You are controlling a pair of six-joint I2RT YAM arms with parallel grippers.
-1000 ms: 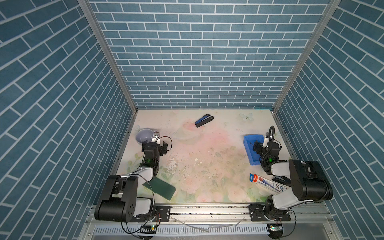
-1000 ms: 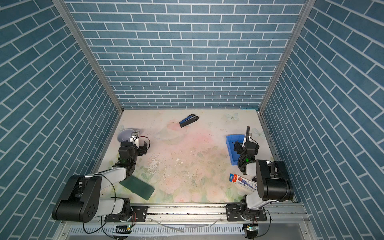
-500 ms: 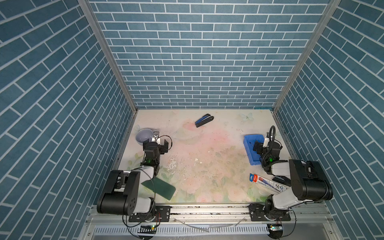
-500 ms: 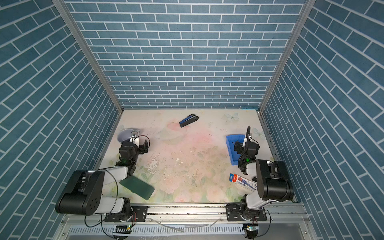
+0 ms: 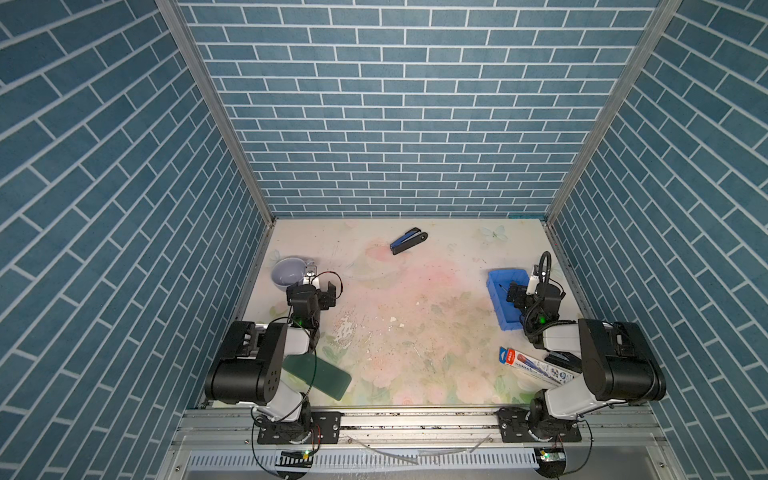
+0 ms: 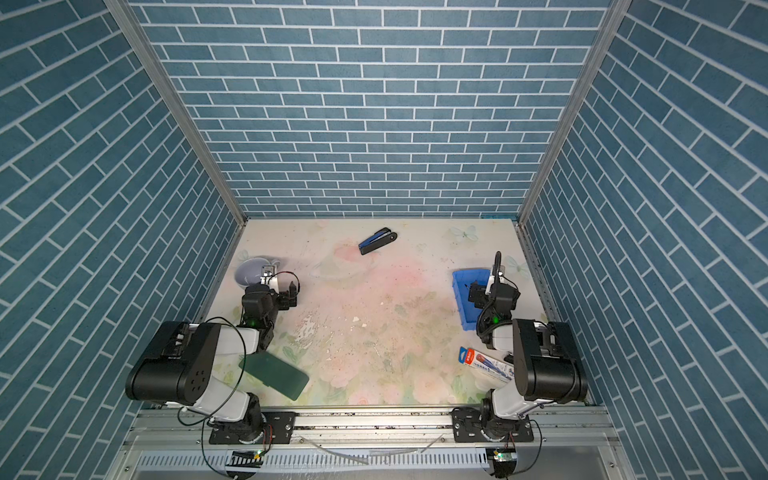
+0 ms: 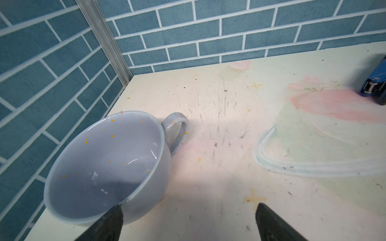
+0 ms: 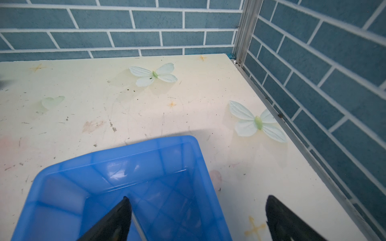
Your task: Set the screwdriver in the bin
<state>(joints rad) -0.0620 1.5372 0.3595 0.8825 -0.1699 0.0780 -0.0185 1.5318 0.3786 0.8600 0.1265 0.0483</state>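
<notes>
The right gripper (image 8: 197, 200) hangs open and empty over one side of the bright blue plastic bin (image 8: 125, 150). The left gripper (image 7: 189, 206), also open, sits beside a lavender cup (image 7: 94, 162).

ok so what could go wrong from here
1. The right pincer is open and straddles a wall of the bin, one finger over its inside, one outside; pulling away could snag and drag or tip it.
2. The screwdriver is mostly hidden under that pincer, so it may not lie fully inside.
3. The left pincer is open right beside the lavender cup; a sideways move could knock it.
</notes>
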